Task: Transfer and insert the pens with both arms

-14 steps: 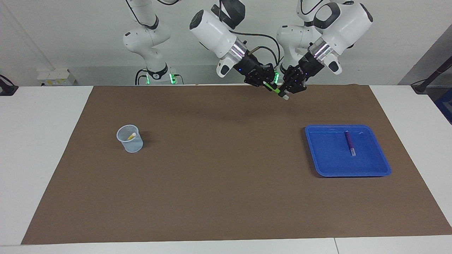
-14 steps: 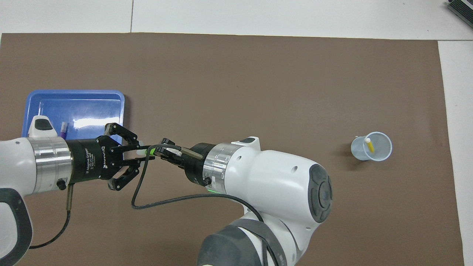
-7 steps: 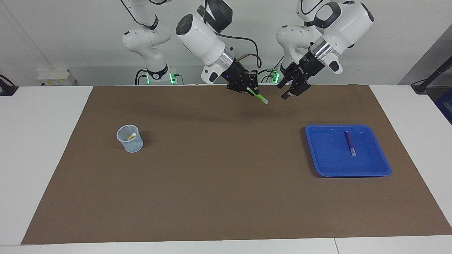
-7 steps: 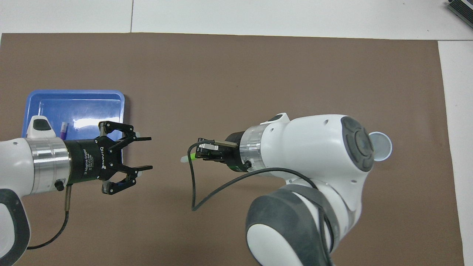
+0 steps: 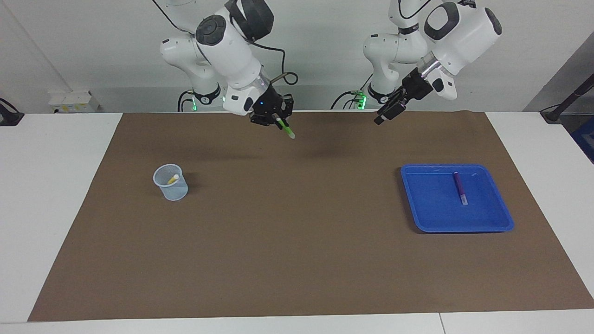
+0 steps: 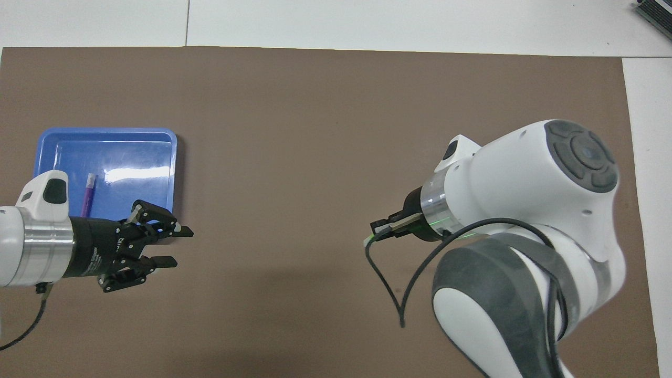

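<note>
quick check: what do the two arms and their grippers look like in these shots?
Both arms are glossy white with dark grey joint caps and a silver wrist ring. Left gripper and right gripper are black linkage two-finger units; a black cable loops off the right wrist.

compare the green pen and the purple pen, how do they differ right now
The green pen is up in the air, held in the shut right gripper over the brown mat; the purple pen is held by nothing. The green pen hangs tilted, one end pointing down; the purple pen lies flat in the blue tray. Both are slim sticks, and neither is in the cup yet.
</note>
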